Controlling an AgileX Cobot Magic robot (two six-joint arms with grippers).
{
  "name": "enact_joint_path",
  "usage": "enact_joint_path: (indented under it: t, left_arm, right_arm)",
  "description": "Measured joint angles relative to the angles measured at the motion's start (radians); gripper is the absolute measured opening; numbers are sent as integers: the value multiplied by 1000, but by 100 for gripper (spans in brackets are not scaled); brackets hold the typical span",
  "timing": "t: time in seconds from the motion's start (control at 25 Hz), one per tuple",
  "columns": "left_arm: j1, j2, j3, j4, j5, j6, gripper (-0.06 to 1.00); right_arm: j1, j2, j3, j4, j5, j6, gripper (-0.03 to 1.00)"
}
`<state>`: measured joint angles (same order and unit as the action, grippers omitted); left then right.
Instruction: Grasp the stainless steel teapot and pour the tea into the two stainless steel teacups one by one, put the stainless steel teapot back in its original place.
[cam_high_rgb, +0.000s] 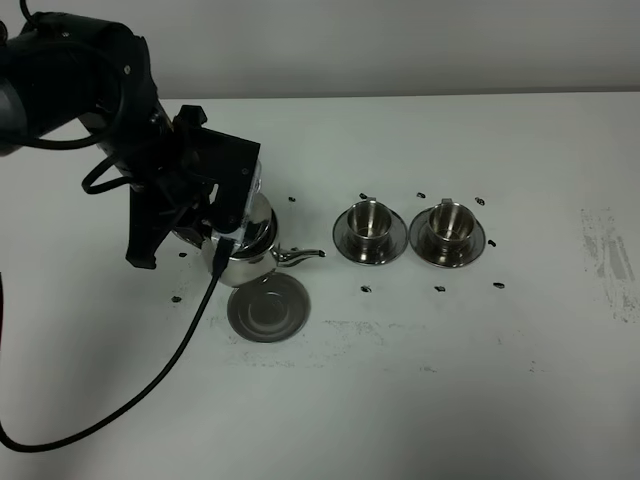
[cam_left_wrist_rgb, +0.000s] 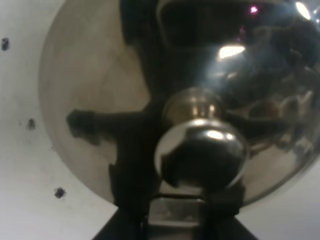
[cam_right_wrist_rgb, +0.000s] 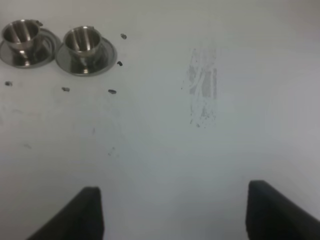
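Stainless steel teapot (cam_high_rgb: 252, 245) clamped in left gripper (cam_left_wrist_rgb: 176, 221), held clear of saucer (cam_high_rgb: 268, 308). No tea seen in teacups (cam_high_rgb: 368, 228); both pours and return judged outstanding. Right gripper (cam_right_wrist_rgb: 172, 212) spread wide, empty.

Place: it looked like a robotics lab bench, not a home.
Surface: a bare white table (cam_high_rgb: 450, 400) filled the frame, with a grey scuff (cam_high_rgb: 605, 245) at the right edge and small black marks (cam_high_rgb: 367, 289) mid-frame.
Backdrop: a plain pale wall (cam_high_rgb: 400, 45) ran along the top.
Equipment: a black robot arm (cam_high_rgb: 90, 90) trailed a loose cable (cam_high_rgb: 183, 335) at upper left.
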<state>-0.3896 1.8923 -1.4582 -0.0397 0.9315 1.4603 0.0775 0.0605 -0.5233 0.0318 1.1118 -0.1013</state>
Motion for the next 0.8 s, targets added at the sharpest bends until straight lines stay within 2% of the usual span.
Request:
enact_joint_path:
  t: [0.28,0.8]
  left_arm:
    - [3,61,-153,-28,49,29,19]
    - [3,307,-606,-30,201,117,19]
  right_arm:
    - [0,0,0,0,0,0,58]
    - [0,0,0,0,0,0,58]
